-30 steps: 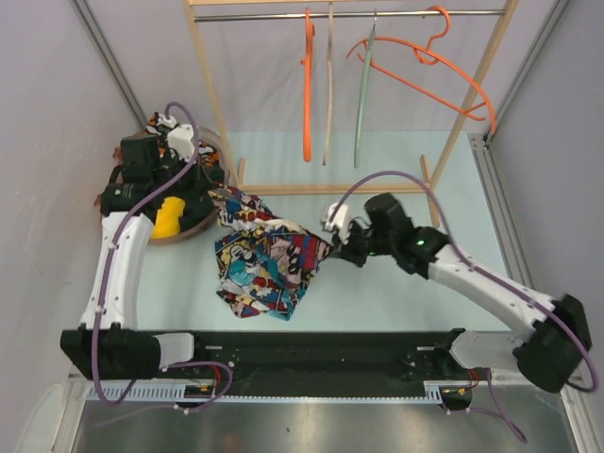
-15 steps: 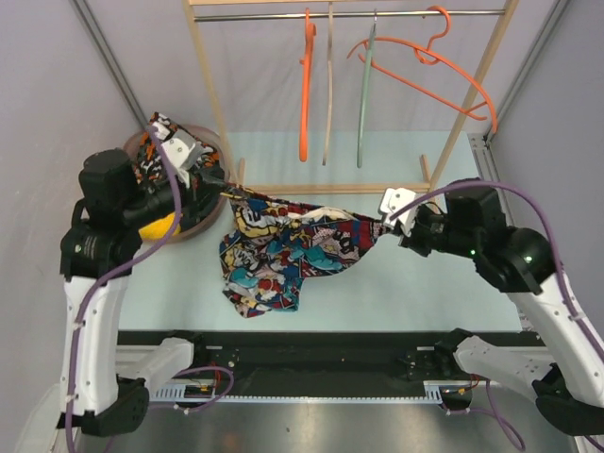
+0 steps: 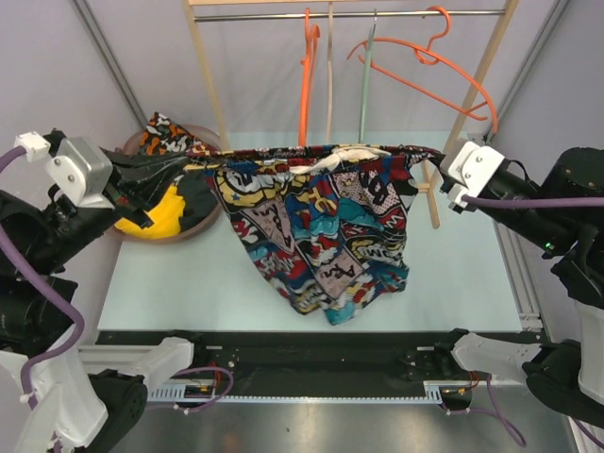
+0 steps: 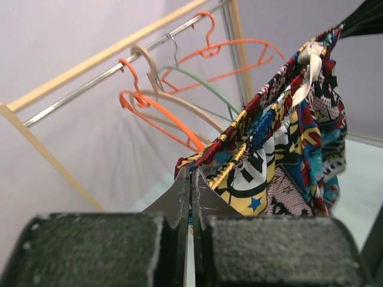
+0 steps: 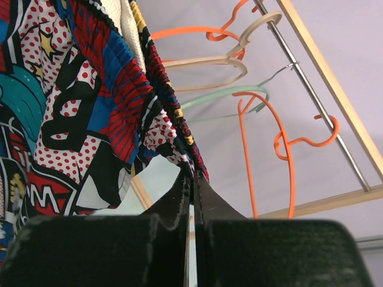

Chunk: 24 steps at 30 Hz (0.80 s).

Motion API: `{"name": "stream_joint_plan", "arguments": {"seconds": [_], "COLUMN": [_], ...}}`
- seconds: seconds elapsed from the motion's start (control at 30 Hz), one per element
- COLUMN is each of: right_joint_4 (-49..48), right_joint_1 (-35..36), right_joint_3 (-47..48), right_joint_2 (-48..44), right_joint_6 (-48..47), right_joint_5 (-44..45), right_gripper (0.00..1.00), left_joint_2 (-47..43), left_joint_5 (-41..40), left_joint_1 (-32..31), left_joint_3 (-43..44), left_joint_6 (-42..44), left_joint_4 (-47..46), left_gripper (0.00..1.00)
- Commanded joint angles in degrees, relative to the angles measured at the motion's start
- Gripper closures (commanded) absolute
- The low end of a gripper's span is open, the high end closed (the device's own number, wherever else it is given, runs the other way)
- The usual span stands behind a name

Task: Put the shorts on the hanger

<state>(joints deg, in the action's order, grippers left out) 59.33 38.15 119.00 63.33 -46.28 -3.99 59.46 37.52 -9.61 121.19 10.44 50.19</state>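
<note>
Shorts [image 3: 321, 236] held up and stretched between both arms, above the counter [image 3: 170, 274].
Compared with half a second ago, both arms are higher and wider apart, and the waistband now runs in a straight, taut line with the legs hanging below it. The left jaws, reaching rightward, are clamped on the waistband's left end. The right jaws, reaching leftward, are clamped on its right end. The hanger [image 3: 429, 71] hangs on the rail [image 3: 255, 16] behind, apart from the cloth.

Taut shorts [image 3: 321, 226] spanning rack [image 3: 212, 85] front, hanger row [image 3: 329, 94] close behind, free room beneath hem
</note>
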Motion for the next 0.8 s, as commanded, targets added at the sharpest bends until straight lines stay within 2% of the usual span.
{"name": "stream_joint_plan", "arguments": {"seconds": [0.0,0.07,0.17,0.2,0.27,0.3,0.4,0.53,0.67,0.77], "right_joint_4": [5.09,4.92,3.26,2.55,-0.43,-1.49,-7.63,-19.66,-22.59,-23.21], "right_joint_1": [-0.71,-0.62,-0.53,-0.45,-0.36,-0.36,-0.62,-0.27,-0.01,0.78], "right_joint_3": [-2.51,-6.83,-18.77,-26.55,-33.63,-40.18,-47.43,-58.94,-65.89,-71.77], "right_joint_2": [-1.45,-3.64,-8.12,-9.35,-12.96,-13.58,-13.76,-11.48,-7.18,-6.47], "right_joint_6": [-5.05,-4.87,-6.10,-7.67,-8.65,-9.00,-8.91,-10.40,-11.99,-12.69], "right_joint_5": [5.84,4.78,4.60,4.60,5.22,6.26,7.15,6.89,4.52,1.36], "right_gripper": [1.00,1.00,1.00,1.00,1.00,1.00,1.00,1.00,1.00,1.00], "left_joint_2": [-2.31,-4.52,-8.91,-10.75,-11.38,-11.39,-10.77,-7.18,-5.06,-4.88], "left_joint_5": [-2.18,-2.97,-3.94,-4.81,-6.04,-7.44,-7.11,-8.16,-10.79,-12.99], "left_joint_1": [0.55,0.55,0.47,0.47,0.47,0.55,0.47,0.47,0.03,-1.46], "left_joint_3": [-5.41,-14.28,-27.90,-35.07,-41.96,-48.35,-58.12,-67.12,-74.15,-78.99], "left_joint_6": [0.90,3.08,8.34,9.68,13.37,13.64,14.44,12.24,15.30,20.66], "left_joint_4": [0.35,0.17,-0.01,-0.53,-0.80,-1.32,-5.44,-14.15,-20.73,-21.46], "left_gripper": [1.00,1.00,1.00,1.00,1.00,1.00,1.00,1.00,1.00,1.00]}}
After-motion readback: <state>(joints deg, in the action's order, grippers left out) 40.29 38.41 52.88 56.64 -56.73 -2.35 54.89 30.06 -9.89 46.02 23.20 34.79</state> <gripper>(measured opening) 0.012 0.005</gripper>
